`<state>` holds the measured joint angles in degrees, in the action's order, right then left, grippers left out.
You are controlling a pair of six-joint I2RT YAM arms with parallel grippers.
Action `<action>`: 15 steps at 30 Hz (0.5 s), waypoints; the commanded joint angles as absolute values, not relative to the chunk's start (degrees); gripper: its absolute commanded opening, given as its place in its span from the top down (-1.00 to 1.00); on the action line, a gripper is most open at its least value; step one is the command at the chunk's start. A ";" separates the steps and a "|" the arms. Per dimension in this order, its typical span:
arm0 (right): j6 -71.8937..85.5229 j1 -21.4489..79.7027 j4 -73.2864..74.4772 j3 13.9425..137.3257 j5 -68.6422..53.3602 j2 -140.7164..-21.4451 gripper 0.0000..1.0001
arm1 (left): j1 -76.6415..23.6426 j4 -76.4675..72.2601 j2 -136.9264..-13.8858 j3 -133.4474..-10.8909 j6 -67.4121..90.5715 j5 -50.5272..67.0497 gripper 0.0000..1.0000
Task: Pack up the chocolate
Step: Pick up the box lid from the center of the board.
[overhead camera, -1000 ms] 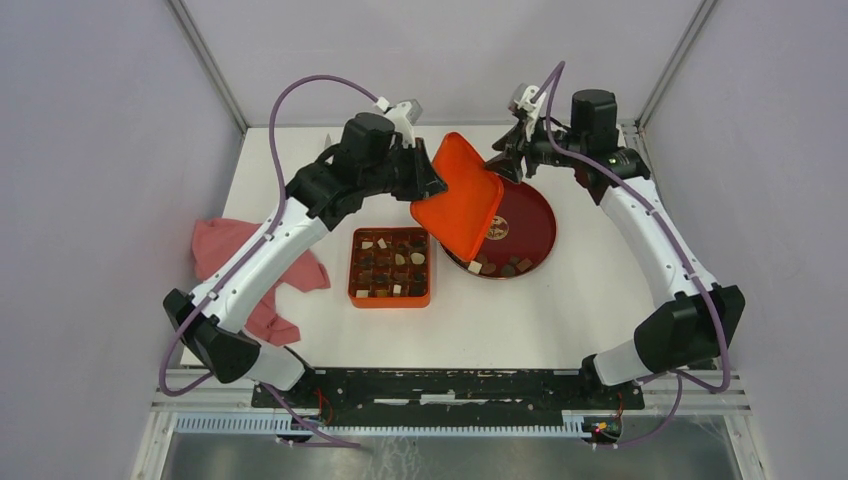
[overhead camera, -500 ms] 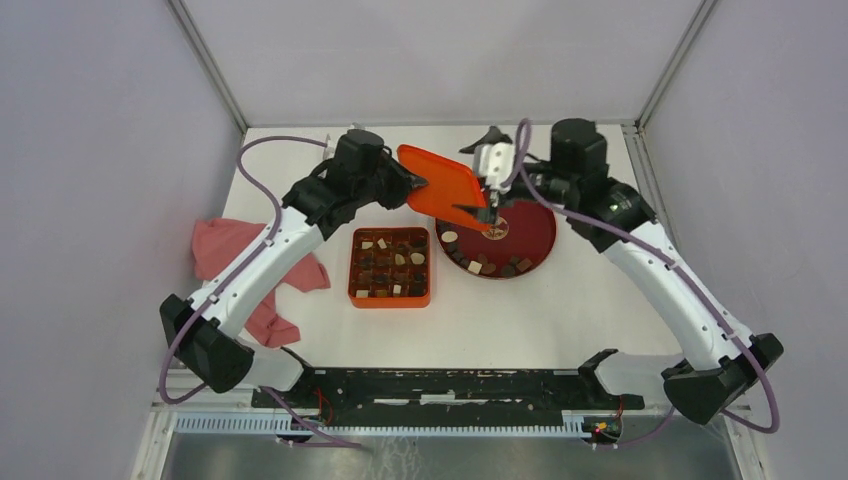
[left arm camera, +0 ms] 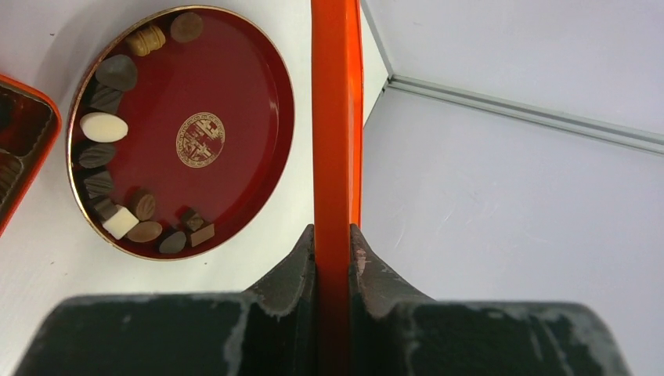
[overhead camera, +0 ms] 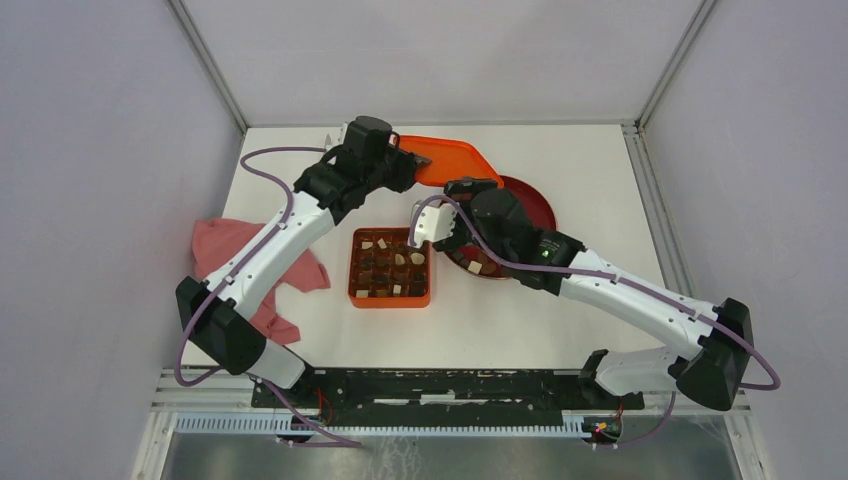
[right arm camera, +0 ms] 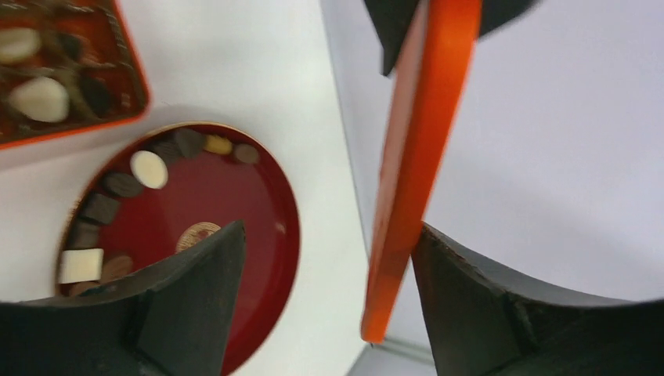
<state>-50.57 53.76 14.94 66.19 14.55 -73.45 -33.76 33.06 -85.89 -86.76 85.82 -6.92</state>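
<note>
Several chocolate pieces [overhead camera: 480, 266] lie along the near rim of the round dark-red plate [overhead camera: 540, 208]; they also show in the left wrist view [left arm camera: 102, 127] and the right wrist view [right arm camera: 149, 168]. More pieces fill the orange compartmented box [overhead camera: 390, 297]. My left gripper [overhead camera: 415, 160] is shut on the edge of the orange lid [overhead camera: 450, 160], held up behind the plate; in its own view the gripper [left arm camera: 333, 231] clamps the lid [left arm camera: 335, 117]. My right gripper [overhead camera: 452, 210] hovers over the plate's left edge. In its own view it [right arm camera: 329, 235] is open and empty, the lid's edge [right arm camera: 419, 157] close to its right finger.
A pink cloth [overhead camera: 250, 265] lies at the left of the table. Enclosure walls stand close behind and beside the table. The two arms come near each other above the plate and the box.
My left gripper has carried the lid back from over the plate. My right arm has swung from behind the plate forward and left, over the plate's left edge.
</note>
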 commanded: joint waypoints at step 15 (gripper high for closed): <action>-53.27 53.18 5.42 65.51 20.98 -71.40 1.00 | -33.66 27.18 -81.96 -86.58 92.01 -3.90 -0.15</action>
